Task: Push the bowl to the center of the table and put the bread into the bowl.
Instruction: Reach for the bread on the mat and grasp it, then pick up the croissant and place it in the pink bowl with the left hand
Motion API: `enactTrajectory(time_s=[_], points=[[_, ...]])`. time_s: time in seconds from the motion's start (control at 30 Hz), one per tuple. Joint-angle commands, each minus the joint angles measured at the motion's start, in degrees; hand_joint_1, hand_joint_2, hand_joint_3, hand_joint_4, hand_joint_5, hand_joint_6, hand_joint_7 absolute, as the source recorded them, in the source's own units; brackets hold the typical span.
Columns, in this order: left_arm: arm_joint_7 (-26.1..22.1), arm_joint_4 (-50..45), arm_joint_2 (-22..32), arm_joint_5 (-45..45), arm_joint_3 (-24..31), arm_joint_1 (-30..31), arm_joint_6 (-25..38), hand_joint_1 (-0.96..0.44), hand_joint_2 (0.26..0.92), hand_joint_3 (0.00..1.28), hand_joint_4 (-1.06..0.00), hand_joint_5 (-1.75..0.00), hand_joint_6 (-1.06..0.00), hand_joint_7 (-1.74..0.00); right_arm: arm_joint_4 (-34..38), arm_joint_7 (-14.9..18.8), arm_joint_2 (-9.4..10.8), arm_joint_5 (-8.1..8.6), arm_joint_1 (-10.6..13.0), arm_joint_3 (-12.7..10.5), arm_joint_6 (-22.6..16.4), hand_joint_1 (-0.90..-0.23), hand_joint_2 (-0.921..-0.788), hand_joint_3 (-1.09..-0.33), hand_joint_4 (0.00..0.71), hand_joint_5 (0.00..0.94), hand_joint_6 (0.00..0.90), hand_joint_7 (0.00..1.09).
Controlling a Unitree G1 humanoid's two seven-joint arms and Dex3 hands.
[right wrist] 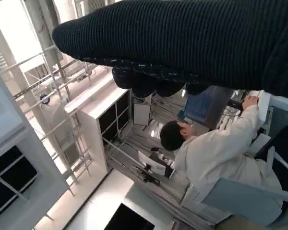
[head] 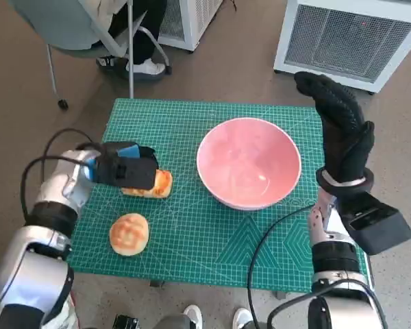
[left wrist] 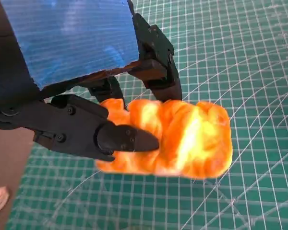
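On the desk [head: 212,253], a spare bun [head: 129,234] lay nearest, beyond it the left hand [head: 127,166] closed its fingers [left wrist: 127,139] around the bread [head: 157,184] ready for lifting, and the bowl [head: 248,162] sat near center beside the raised, spread, empty right hand [head: 342,133].
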Motion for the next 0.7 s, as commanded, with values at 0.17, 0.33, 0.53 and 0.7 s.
enactTrajectory(time_s=[0.17,0.33,0.53,0.7], points=[[-7.5,0.1,-2.2,0.5,-1.8,4.9,5.8,-0.32,0.809,0.00,-0.04,0.00,-0.23,0.00,0.8,0.0,0.2,0.06,1.7,0.0,0.5,-0.628,-0.921,-0.724,0.380,0.002,0.258,0.22],[-8.9,-2.9,-1.2,0.3,-1.6,5.9,7.0,-0.33,0.802,0.00,-0.01,0.00,-0.17,0.00,0.5,-0.2,0.2,-0.10,1.7,0.1,0.8,-0.632,-0.921,-0.724,0.384,0.004,0.259,0.22],[-9.5,-6.7,0.1,0.1,-1.3,7.4,6.8,-0.32,0.797,0.00,0.00,0.00,-0.11,0.00,0.5,-0.1,0.2,-0.21,1.7,0.2,0.8,-0.633,-0.921,-0.723,0.388,0.004,0.260,0.22],[-9.9,-10.7,1.4,-0.4,-0.5,9.1,6.9,-0.33,0.795,0.00,0.00,0.00,-0.08,0.00,0.6,0.0,0.2,-0.17,1.6,0.3,0.8,-0.633,-0.921,-0.723,0.388,0.004,0.260,0.21]])
